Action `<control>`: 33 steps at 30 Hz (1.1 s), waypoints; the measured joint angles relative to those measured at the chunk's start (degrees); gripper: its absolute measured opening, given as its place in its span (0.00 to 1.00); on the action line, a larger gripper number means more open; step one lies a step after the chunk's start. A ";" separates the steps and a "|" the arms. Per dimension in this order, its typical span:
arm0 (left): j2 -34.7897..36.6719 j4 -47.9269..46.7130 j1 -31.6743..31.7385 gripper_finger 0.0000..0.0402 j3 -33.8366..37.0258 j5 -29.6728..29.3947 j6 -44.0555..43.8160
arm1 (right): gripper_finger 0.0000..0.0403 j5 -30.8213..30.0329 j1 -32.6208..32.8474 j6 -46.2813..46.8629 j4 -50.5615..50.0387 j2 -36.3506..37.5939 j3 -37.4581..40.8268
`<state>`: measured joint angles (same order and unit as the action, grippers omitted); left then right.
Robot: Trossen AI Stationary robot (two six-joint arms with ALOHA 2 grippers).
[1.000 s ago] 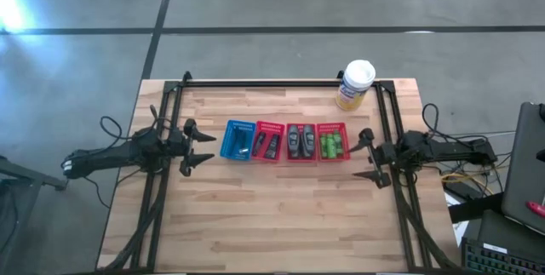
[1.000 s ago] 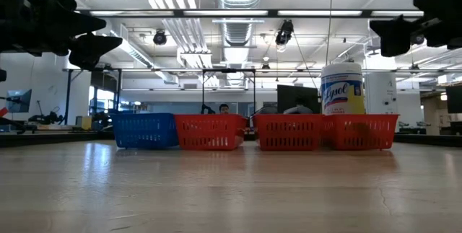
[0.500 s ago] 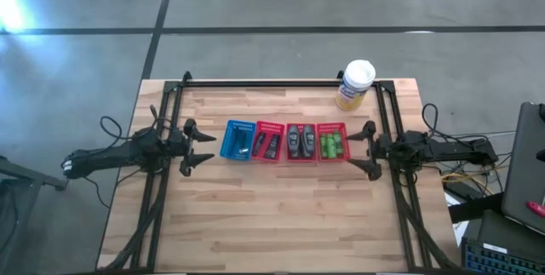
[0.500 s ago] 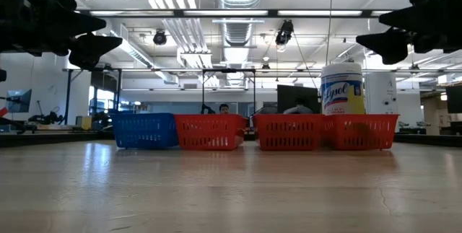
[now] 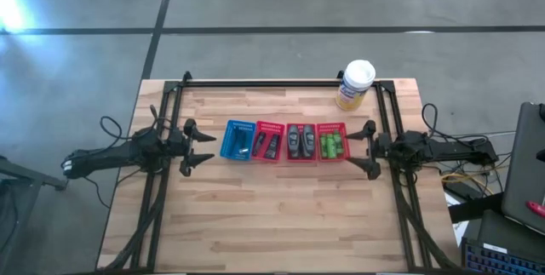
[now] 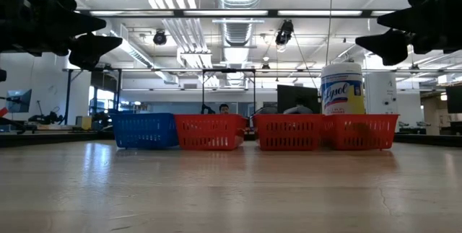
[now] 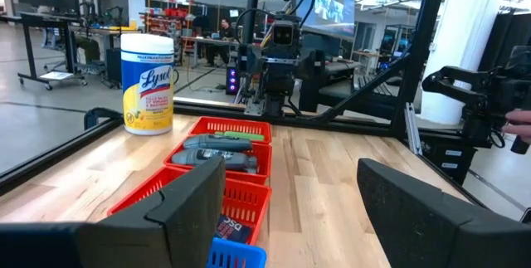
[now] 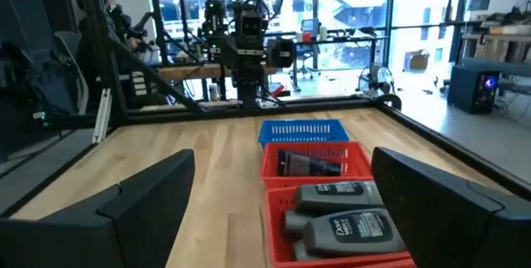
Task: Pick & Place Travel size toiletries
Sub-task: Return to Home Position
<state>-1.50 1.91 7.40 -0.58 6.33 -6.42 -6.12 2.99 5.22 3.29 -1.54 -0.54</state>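
Observation:
The toiletries lie in a row of four mesh baskets at mid-table. In the high view the blue basket (image 5: 238, 140) holds a small dark piece, and the red basket next to it (image 5: 270, 141) holds dark packets. The grey oval pieces (image 5: 300, 141) and the green bottles (image 5: 332, 146) fill the last two red baskets. My left gripper (image 5: 200, 146) hovers open just left of the blue basket. My right gripper (image 5: 364, 149) hovers open just right of the green bottles. The right wrist view shows the grey pieces (image 8: 344, 210) and a dark tube (image 8: 309, 164) between my open fingers.
A white-lidded, yellow-labelled canister (image 5: 355, 85) stands upright near the far right corner, behind the baskets. A dark frame rail (image 5: 281, 83) runs along the far edge, with struts down both sides. Bare wood lies between the baskets and the near edge. In the low view both grippers (image 6: 86, 42) (image 6: 390, 42) hang well above the table.
My right gripper has moved a little toward the table's left and far edge, closing on the basket of green bottles, then held still. It has stayed open. The left arm and the baskets have not moved.

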 joint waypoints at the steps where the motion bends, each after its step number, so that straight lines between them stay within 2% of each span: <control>1: 0.00 0.00 0.00 0.70 0.00 0.00 0.00 | 0.90 0.04 0.02 -0.73 0.07 -0.03 0.00; 6: 0.00 0.00 0.02 0.70 0.00 0.00 0.00 | 0.87 -0.01 -0.01 -4.93 0.12 0.02 0.00; 11: 0.00 -0.01 0.00 0.70 0.00 0.00 0.00 | 0.83 -0.03 -0.01 -1.36 0.14 -0.09 0.00; 20: 0.00 -0.02 0.00 0.70 0.00 0.00 0.00 | 0.73 -0.39 -0.01 -1.25 0.79 0.02 0.00; 24: 0.00 -0.02 0.00 0.70 0.00 0.00 0.00 | 0.63 -0.97 -0.05 -2.65 0.83 0.02 0.00; 33: 0.00 -0.02 0.00 0.70 0.00 0.00 0.00 | 0.30 -0.97 0.02 -2.30 -0.10 -0.09 0.00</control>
<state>-1.50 1.89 7.40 -0.58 6.33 -6.42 -7.09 3.01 2.92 3.18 -1.63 -0.54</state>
